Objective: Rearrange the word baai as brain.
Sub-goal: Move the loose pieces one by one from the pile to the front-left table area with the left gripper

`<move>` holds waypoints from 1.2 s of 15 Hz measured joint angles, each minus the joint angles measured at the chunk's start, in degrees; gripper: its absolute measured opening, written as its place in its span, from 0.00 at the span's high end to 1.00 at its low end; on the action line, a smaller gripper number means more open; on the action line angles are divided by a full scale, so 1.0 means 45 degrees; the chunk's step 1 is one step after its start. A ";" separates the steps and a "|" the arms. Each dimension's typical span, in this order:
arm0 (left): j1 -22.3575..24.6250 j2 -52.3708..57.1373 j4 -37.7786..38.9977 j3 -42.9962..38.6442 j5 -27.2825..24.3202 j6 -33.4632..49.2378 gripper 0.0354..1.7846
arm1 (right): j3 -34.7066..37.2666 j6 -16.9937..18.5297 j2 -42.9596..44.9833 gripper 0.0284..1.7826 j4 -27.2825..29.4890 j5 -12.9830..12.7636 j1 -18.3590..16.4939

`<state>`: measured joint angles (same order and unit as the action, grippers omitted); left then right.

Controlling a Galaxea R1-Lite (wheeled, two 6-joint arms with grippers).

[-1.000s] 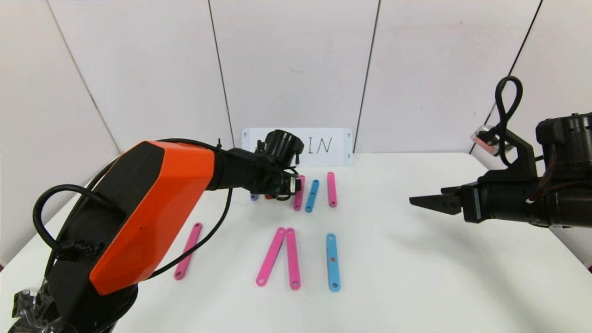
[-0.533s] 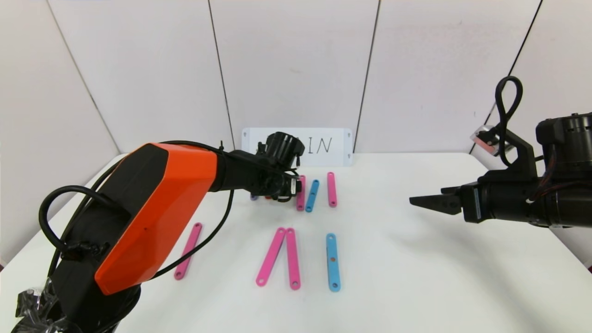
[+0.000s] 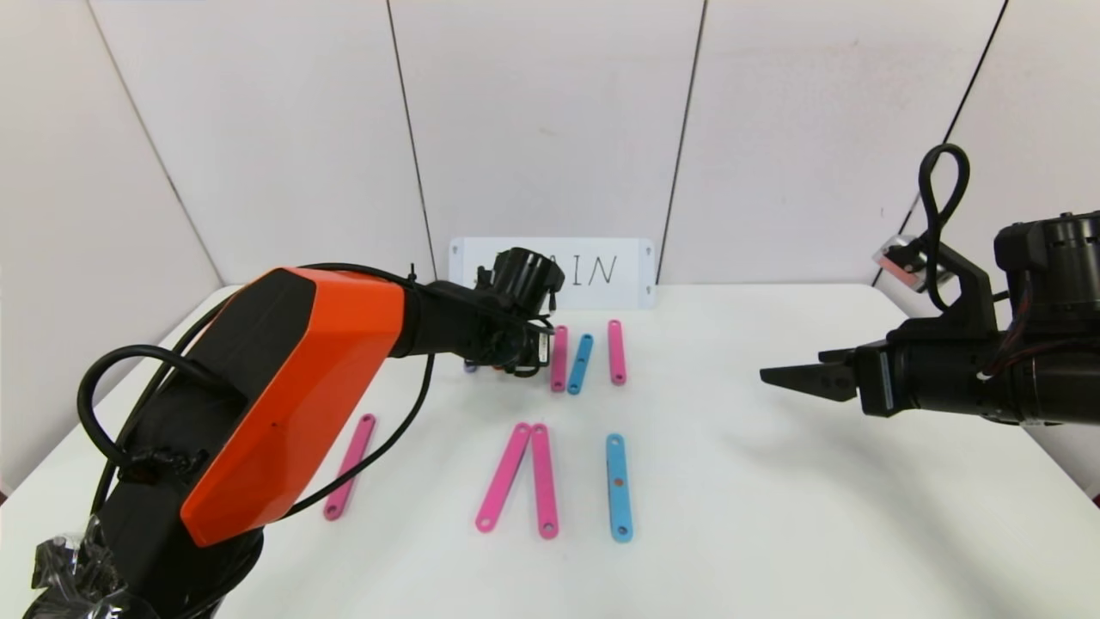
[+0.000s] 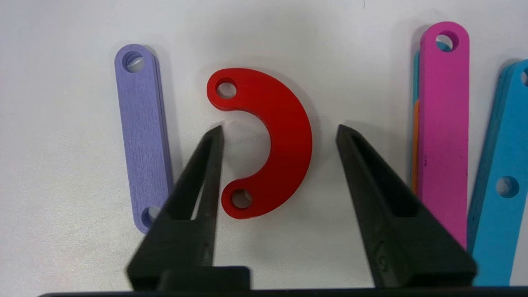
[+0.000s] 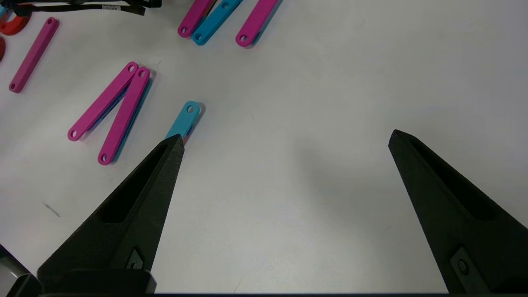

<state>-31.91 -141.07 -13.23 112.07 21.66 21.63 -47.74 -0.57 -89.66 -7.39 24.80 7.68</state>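
My left gripper (image 3: 514,361) is open at the far middle of the table, low over a red half-ring curve (image 4: 288,136) that lies flat between its fingers, touching neither. A purple bar (image 4: 142,136) lies beside the curve on one side. A pink bar (image 4: 443,123) and a blue bar (image 4: 501,165) lie on the other. In the head view the wrist hides most of the curve and the purple bar. Pink (image 3: 559,358), blue (image 3: 580,364) and pink (image 3: 616,351) bars stand beside the wrist. My right gripper (image 3: 786,376) is open and empty, above the table's right side.
Nearer the front lie two pink bars joined in a narrow wedge (image 3: 524,477), a blue bar (image 3: 618,486) and a single pink bar (image 3: 350,465). A white card with handwritten letters (image 3: 601,271) leans on the back wall. The right wrist view shows bare table (image 5: 288,185) under the right gripper.
My left arm has come down slightly, uncovering more of the card and the pink bar beside the wrist. The right arm has not moved.
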 joint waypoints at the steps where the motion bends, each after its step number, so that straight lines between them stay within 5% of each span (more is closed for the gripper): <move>1: 0.0000 -0.0005 0.0000 0.0000 0.0000 -0.0011 0.67 | 0.0005 -0.0005 0.0000 0.02 -0.0005 0.0000 0.0005; 4: 0.0005 -0.0005 0.0005 0.0000 0.0011 -0.0016 0.85 | 0.0008 -0.0005 0.0000 0.02 0.0000 0.0000 0.0005; 18: -0.0035 0.0962 -0.0190 -0.0133 0.0024 -0.0355 0.85 | 0.0008 -0.0019 0.0011 0.02 -0.0005 -0.0024 0.0068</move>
<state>-32.07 -136.74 -14.08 111.47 21.77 20.03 -47.70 -0.66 -89.61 -7.41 24.69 7.98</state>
